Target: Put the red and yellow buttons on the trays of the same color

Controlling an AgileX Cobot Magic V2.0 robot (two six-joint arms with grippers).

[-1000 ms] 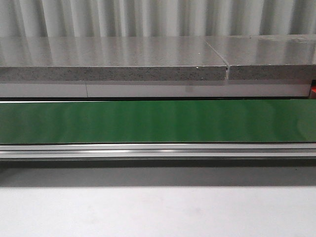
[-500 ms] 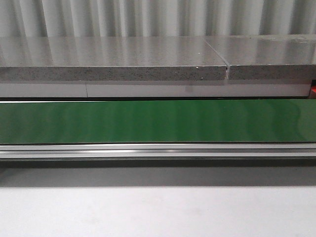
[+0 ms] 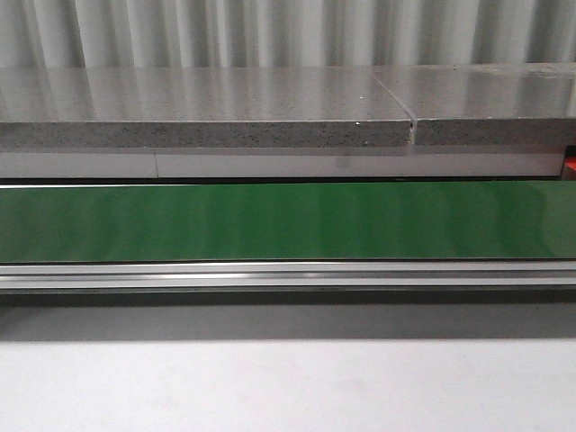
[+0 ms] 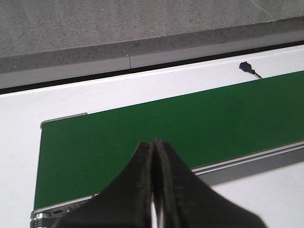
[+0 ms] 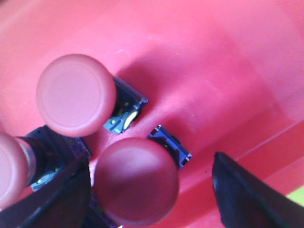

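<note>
A green conveyor belt [image 3: 288, 221] runs from left to right across the front view, with a silver rail [image 3: 288, 274] along its near edge and a white table [image 3: 288, 387] surface nearer still. Beyond the belt lies a grey speckled slab [image 3: 207, 108], split by a seam toward the right, and behind that a pale ribbed curtain [image 3: 270, 31]. A sliver of red shows at the far right edge, too small to identify. No arm appears in the front view.

The left tool [image 4: 153, 190] hangs over the near edge of the belt, close to the belt's end, its two dark fingers [image 4: 137, 190] pressed together with only a hairline gap between them, gripping nothing. On the white table beyond the belt lies a small black plug [image 4: 245, 67] with a thin lead.

The right tool [image 5: 152, 190] is low inside the red tray [image 5: 228, 71], its dark fingers [image 5: 242, 194] spread wide, one at each side of the view. Between them sits a red button [image 5: 137, 181], cap up, with its dark base showing beside it; whether either finger touches it cannot be told. A second red button [image 5: 76, 95] stands just beside it, and part of a third red button [image 5: 12, 168] shows at the edge. All three rest on the tray's floor. A sliver of yellow-green shows past the tray's rim.
</note>
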